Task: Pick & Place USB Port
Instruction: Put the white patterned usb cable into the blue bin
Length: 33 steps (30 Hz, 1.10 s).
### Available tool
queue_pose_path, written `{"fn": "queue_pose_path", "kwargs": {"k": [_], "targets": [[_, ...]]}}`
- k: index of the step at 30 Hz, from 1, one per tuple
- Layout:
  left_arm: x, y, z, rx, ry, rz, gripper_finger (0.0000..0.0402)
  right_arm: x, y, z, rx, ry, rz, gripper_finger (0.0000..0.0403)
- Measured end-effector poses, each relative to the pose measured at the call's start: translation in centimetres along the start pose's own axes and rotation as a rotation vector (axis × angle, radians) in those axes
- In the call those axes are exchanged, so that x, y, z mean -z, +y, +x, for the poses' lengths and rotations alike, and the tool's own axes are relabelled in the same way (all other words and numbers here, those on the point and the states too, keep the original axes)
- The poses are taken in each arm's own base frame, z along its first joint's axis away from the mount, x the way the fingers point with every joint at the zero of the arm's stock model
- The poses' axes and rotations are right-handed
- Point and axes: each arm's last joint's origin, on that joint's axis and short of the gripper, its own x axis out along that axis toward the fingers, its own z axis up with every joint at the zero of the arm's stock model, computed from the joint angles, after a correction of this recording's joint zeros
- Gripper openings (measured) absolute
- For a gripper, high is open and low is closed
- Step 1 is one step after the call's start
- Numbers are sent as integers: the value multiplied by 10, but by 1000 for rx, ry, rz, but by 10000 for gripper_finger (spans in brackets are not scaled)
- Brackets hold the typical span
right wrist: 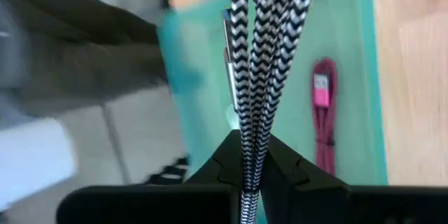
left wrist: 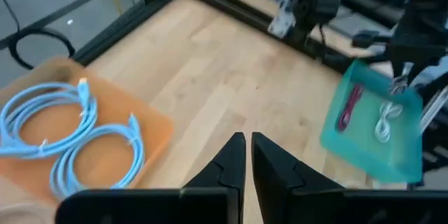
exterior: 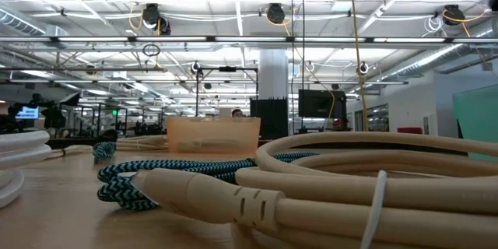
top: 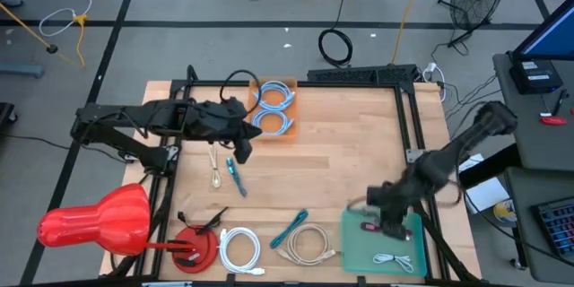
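Note:
My right gripper (top: 391,224) is over the green tray (top: 354,249) at the table's near right and is shut on a black-and-white braided USB cable (right wrist: 262,35). The cable's silver plug (right wrist: 229,42) shows beside the strands. In the tray lie a pink cable (right wrist: 323,115) and a white cable (top: 395,260). My left gripper (left wrist: 247,155) hovers at the left, near the orange tray (top: 289,132) of blue cables (top: 272,108). It is shut, with nothing between its fingers. My right gripper pinches several strands of the braided cable (right wrist: 250,129) together between its two fingers. The fingers slant down, and the strands run out along them past the tips. The bundle is above the green tray's floor; whether its far end touches the tray does not show.
Along the near edge lie a beige cable (top: 305,244), a teal braided cable (top: 291,227), a white cable (top: 240,247), a red round holder (top: 195,247) and a red object (top: 99,220). Two small cables (top: 224,172) lie below my left gripper. Bare wood spans the middle.

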Motion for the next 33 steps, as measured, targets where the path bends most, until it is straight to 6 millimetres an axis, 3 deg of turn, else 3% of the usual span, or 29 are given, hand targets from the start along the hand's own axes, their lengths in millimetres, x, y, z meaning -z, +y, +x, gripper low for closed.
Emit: {"fn": "queue_pose_path", "kwargs": {"k": [6, 12, 22, 33], "targets": [[2, -2, 0, 35, 34, 18, 12, 9, 8, 57, 160, 152, -12, 12], [2, 0, 0, 40, 37, 30, 11, 14, 8, 85, 236, 220, -77, 12], [2, -1, 0, 51, 43, 29, 3, 18, -1, 97, 327, 312, -235, 12], [5, -2, 0, 54, 68, 12, 12, 29, 11, 102, 270, 285, -273, 12]]}}
